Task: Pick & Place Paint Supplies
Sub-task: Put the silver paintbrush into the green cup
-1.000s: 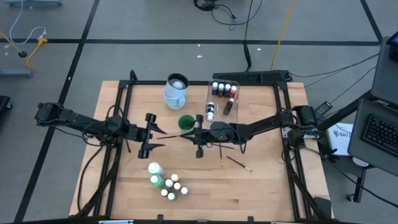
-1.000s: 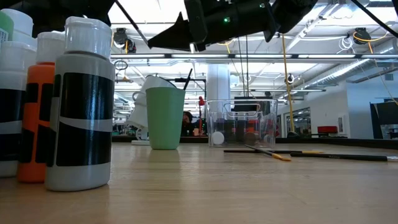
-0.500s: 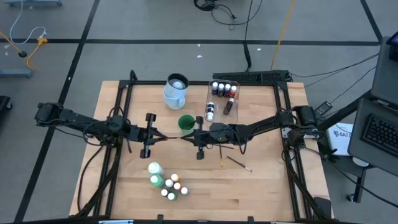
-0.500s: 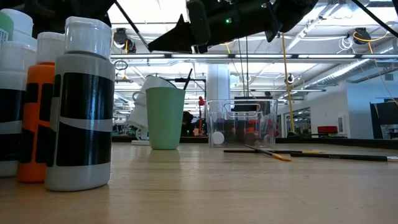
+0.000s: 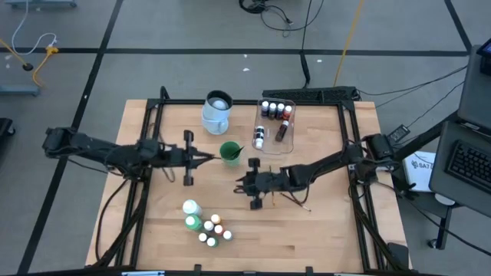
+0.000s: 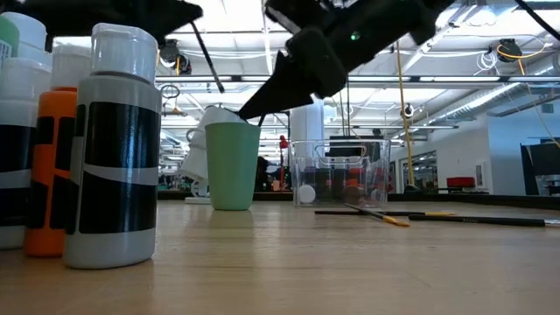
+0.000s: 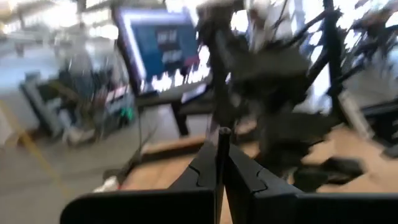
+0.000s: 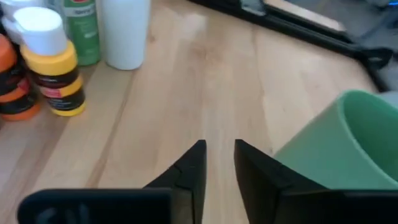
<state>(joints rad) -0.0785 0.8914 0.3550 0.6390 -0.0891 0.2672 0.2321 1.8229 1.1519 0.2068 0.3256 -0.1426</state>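
Nearest the front edge, a cluster of tiny paint bottles (image 5: 212,230) stands with a larger white bottle (image 5: 190,207) and a green bottle (image 5: 192,222) touching the group. In the low view they fill the near left and are cut off by the frame; the black-labelled bottle (image 6: 114,149) and orange one (image 6: 54,149) block the table behind them. There is bare wood all round the cluster, with open room to its right. Three loose brushes (image 5: 295,202) lie flat right of centre, just beside the right arm. The right gripper (image 5: 240,185) hangs mid-table above the board; the wrist view shows its fingers (image 8: 193,165) narrowly apart with nothing between them. It faces the cluster, and the green cup (image 8: 336,143) is close at its side. The left gripper (image 5: 207,159) sits left of centre, pinched tight on a thin dark brush (image 7: 221,134) that points toward the green cup. I cannot tell whether the tip touches the rim. The left wrist view is blurred and the room behind is unreadable. Farther back, the clear tub (image 5: 266,130) holds several small bottles, hard to count. The pale-blue jug (image 5: 217,112) stands near the far edge, left of the tub and partly hidden behind the cup in the low view.
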